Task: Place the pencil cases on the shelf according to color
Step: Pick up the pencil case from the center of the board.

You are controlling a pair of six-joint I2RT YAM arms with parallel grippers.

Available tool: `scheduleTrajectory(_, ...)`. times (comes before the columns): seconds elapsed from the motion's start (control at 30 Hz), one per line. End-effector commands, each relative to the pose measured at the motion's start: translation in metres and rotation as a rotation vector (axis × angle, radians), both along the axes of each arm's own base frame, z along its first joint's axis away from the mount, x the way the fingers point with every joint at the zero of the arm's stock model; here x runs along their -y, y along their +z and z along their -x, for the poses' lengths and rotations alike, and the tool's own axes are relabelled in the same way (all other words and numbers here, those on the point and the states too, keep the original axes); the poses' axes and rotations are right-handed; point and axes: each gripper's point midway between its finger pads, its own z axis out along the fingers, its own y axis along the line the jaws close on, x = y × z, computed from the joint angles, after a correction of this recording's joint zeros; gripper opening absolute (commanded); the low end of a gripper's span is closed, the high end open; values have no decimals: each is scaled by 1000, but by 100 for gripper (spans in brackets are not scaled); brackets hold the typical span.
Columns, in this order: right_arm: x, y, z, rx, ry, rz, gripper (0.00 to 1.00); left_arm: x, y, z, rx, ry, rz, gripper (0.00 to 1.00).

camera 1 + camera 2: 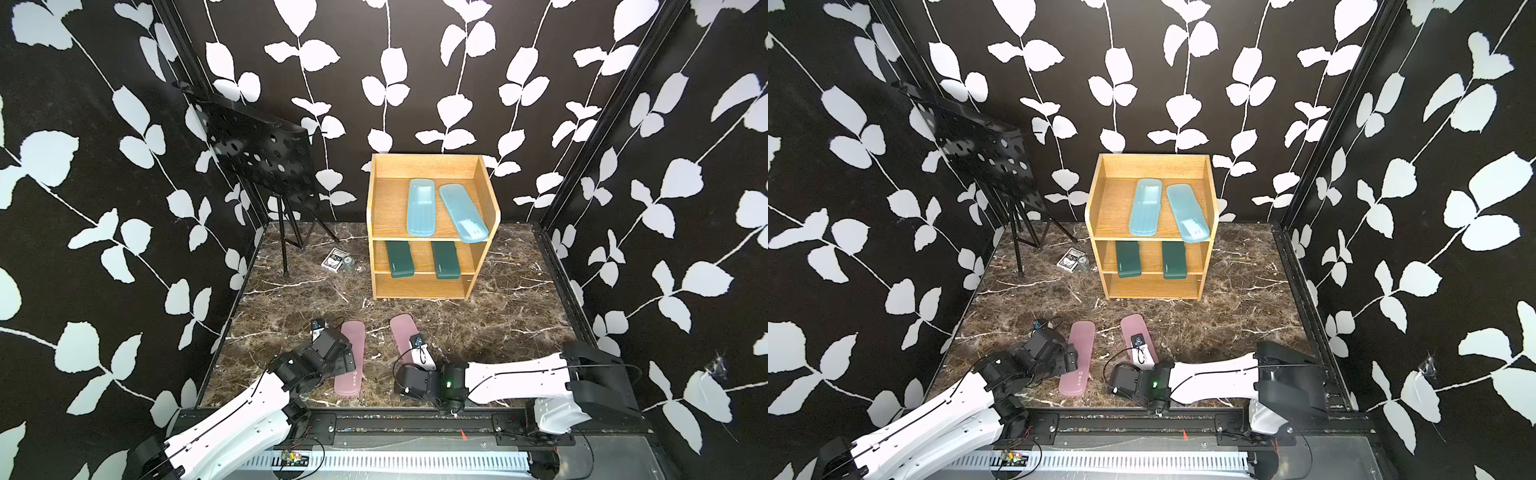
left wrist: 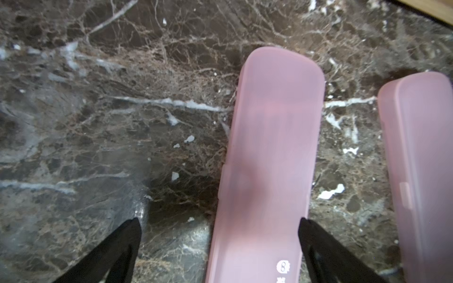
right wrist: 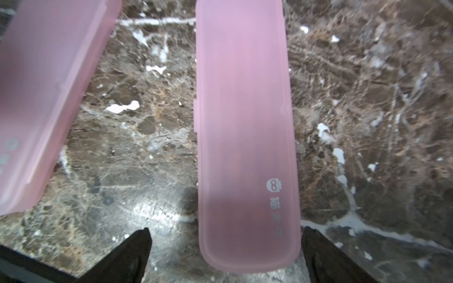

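Pink plastic, both unshelved items. Near the front edge of the marble surface [image 1: 457, 332] lay the left pink case [image 1: 351, 357], with the left gripper [image 2: 220, 223] spread astride it. Just beside lay the right pink case [image 1: 405, 332], the right gripper [image 3: 225, 230] spread over its near end. The shelf [image 1: 489, 195] held blue cases [image 1: 421, 208] on top and green cases [image 1: 399, 259] in the middle. Judged step: grasping. Next, jaws must close, then carry to the empty bottom tier [image 1: 419, 286].

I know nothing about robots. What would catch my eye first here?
The wooden shelf at the back stands out against black walls with white leaves: two light blue pencil cases lie on its top tier, two dark green pencil cases on its middle tier. In front, two pink pencil cases lie on the marble table, with the left gripper and the right gripper each open over one.
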Motion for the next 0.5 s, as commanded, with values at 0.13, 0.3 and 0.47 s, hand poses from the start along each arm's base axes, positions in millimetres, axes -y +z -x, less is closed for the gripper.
scheduleTrajectory(0.13,19,-27,1,-118,10,83,99,8,0,-8,-2,-5,2,99)
scheduleTrajectory(0.3,24,-45,3,-182,46,150,99,9,0,-12,15,10,4,99)
scheduleTrajectory(0.47,26,-60,8,-218,60,160,95,7,-3,-9,2,11,3,99)
